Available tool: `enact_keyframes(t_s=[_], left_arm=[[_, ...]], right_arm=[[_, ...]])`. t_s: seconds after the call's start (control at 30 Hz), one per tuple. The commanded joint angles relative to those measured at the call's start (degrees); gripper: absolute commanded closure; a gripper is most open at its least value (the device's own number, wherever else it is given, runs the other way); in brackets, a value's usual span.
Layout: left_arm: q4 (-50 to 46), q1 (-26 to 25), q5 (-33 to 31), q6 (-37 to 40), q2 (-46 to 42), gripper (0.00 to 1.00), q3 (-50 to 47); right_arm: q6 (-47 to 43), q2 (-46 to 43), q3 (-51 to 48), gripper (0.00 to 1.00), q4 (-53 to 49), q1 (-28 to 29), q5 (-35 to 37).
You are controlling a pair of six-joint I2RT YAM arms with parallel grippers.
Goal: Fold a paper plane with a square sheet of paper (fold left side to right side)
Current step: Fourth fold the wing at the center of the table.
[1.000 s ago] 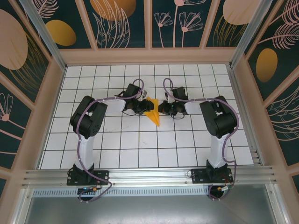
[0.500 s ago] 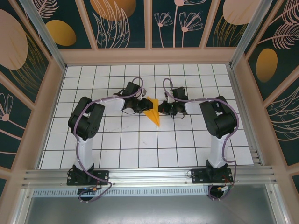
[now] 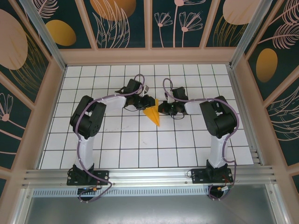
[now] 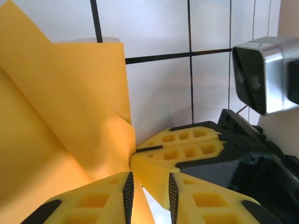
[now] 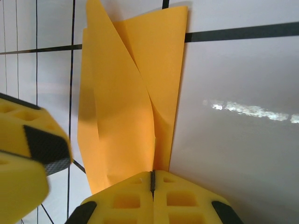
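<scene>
Toward the far middle of the white, black-gridded surface (image 3: 140,144) lies the paper (image 3: 152,114), thin matte orange-yellow stock creased into a narrow wedge whose point aims at the near edge. From overhead it reads as a flat dart between the two hands; both arms rise from their bases at the near edge, bend at the elbow and turn their forearms inward, so the left hand (image 3: 145,101) meets the paper's far left part and the right hand (image 3: 161,108) its right edge. The right wrist view adds the layering: the paper (image 5: 126,93) stands as overlapping flaps with sharp diagonal creases, one flap lifted and casting a shadow on the glossy tile. There the right hand (image 5: 152,179) has its ribbed yellow pads pressed together with only a hairline seam, clamped on the paper's lower edge, and the left hand's fingers (image 5: 21,186) blur in at the left. The left wrist view shows the paper (image 4: 56,116) rising at the left, the left hand (image 4: 150,200) with a narrow gap between its pads, not pressed together, the right hand (image 4: 140,154) pinching a corner, and a silver camera housing (image 4: 264,74) behind it.
</scene>
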Motion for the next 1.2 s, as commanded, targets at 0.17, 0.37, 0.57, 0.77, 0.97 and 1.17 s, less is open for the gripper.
enact_keyframes(t_s=[0.17, 0.37, 0.57, 0.77, 0.97, 1.17], left_arm=[[-0.56, -0.25, 0.45, 0.21, 2.79, 0.70, 1.76], [-1.11, -0.21, 0.08, 0.58, 3.69, 0.70, 1.21], [-2.35, -0.25, -1.53, 1.22, 4.50, 0.70, 1.03], [-3.19, -0.23, -2.94, 1.74, 5.19, 0.70, 0.23], [-3.44, -0.25, -4.49, 1.92, 5.65, 0.70, -1.66], [-2.73, -0.25, -4.85, 1.55, 5.65, 0.70, -2.83]], right_arm=[[-1.82, 1.48, -0.94, 0.96, -5.60, 0.69, 3.83], [-2.13, 1.44, -0.70, 0.96, -6.29, 0.78, 4.43], [-2.86, 1.03, -0.54, 0.96, -7.13, 0.78, 5.43], [-2.80, 0.61, -0.17, 0.96, -6.71, 0.78, 4.95], [-3.39, -2.79, 1.70, 0.87, -7.72, 0.62, 5.22], [-4.71, -8.48, 2.01, 0.78, -11.65, 0.34, 6.36]])
